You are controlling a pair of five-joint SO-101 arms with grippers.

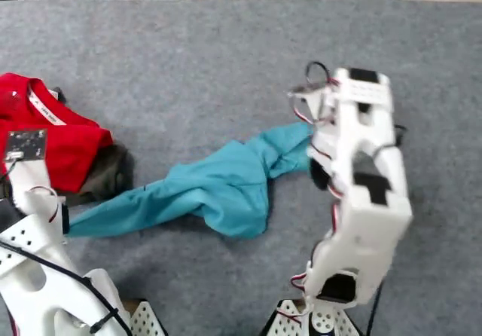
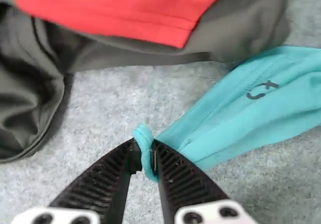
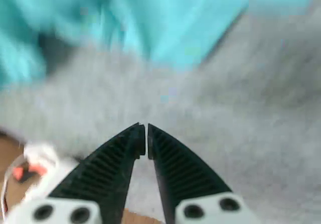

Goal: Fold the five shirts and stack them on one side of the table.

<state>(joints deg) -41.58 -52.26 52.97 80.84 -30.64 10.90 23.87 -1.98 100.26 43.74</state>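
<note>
Pinching only a thin edge of teal shirt [image 2: 251, 113], left tool [image 2: 145, 151] risks slipping; right tool [image 3: 146, 133] hangs closed, empty.

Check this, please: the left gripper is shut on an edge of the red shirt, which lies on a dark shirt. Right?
Not quite. In the left wrist view the left gripper is shut on an edge of the teal shirt, not the red one. The red shirt does lie on a dark shirt.
</note>
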